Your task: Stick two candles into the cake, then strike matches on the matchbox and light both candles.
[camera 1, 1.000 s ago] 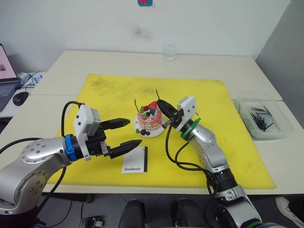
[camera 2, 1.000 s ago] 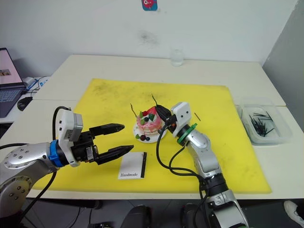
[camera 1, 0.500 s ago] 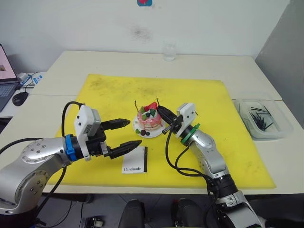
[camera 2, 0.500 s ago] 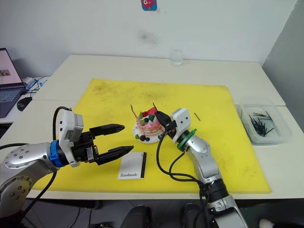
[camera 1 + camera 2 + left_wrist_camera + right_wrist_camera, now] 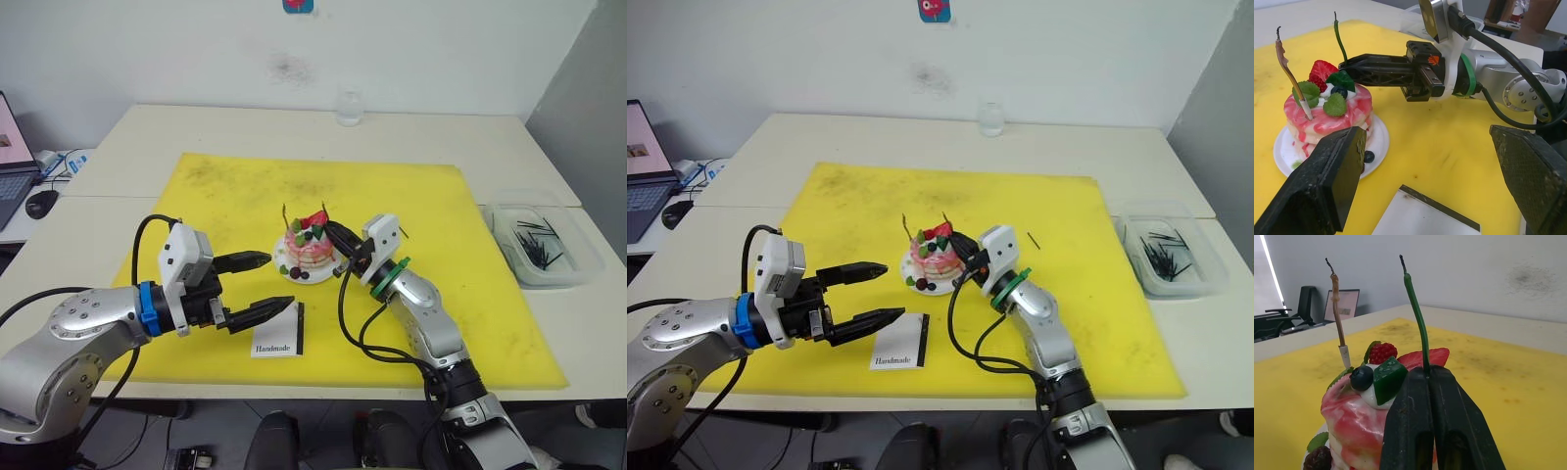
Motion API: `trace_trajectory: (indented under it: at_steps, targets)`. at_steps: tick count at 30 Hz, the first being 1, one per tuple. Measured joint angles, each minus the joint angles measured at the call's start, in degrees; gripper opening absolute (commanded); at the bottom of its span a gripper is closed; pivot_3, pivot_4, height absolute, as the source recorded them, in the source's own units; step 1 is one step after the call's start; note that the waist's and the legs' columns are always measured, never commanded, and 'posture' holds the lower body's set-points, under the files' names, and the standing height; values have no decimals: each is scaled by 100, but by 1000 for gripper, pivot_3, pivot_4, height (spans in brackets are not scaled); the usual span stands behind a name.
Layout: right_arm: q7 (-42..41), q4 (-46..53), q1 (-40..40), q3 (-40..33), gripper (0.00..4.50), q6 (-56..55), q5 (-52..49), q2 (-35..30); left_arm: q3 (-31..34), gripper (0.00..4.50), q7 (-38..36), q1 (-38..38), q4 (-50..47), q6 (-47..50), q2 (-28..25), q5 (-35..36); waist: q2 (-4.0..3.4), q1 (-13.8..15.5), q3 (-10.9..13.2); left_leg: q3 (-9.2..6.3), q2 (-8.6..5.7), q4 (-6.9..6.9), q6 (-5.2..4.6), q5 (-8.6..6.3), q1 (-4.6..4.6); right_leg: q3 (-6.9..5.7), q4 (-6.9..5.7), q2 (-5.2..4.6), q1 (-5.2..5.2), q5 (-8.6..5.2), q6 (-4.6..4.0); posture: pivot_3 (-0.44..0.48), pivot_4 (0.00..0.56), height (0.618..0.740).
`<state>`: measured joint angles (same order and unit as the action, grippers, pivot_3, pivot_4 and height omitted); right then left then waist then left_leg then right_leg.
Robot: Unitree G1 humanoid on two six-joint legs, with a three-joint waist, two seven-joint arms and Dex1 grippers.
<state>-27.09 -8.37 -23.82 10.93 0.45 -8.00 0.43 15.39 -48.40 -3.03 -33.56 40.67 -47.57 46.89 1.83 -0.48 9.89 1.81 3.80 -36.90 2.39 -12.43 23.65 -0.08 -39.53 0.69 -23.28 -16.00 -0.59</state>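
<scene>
As the green candle goes into the cake at the yellow mat's centre (a tan candle already stands), the right gripper pinches it closed; too firm a push could bend it. The left gripper waits wide open, empty, above the matchbox.

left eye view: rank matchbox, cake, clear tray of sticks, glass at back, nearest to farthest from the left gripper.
From the left gripper, whose fingers are spread open:
1. matchbox, just below and beside the fingertips on the yellow mat.
2. cake, mat centre, towards the robot's right.
3. glass, far edge of the table.
4. clear tray of sticks, far right, off the mat.
</scene>
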Motion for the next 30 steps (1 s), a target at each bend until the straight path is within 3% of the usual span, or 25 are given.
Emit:
trace_trajectory:
  at_steps: [10,13,17,24,30]
  targets:
    - [-5,108,64,24,52,30,-5,67,-30,4500,2,8,-1,-6,9,-16,0,-3,0,2,1,2,0,0,-2,3,0,0,0,0,0,0,150,740]
    - [26,143,77,21,644,41,-10,92,-34,4500,4,8,-1,-7,12,-17,0,-3,0,2,1,4,0,0,-2,3,1,0,0,0,0,0,150,740]
    - [131,225,103,31,2020,148,21,52,-50,4500,-7,46,-3,-25,11,-59,-1,-4,1,5,1,4,0,0,-2,7,2,0,-2,0,0,0,150,740]
    - [215,688,102,15,2020,499,-3,-62,-173,4500,-55,68,1,-168,12,-283,-2,-4,1,5,1,6,0,0,-1,7,2,0,-3,0,0,0,150,740]
    - [67,1657,173,-92,2020,1155,-317,-478,-83,4500,9,123,151,-42,-62,-283,-2,-2,2,6,1,7,0,0,1,7,6,-1,-4,-1,0,0,150,740]
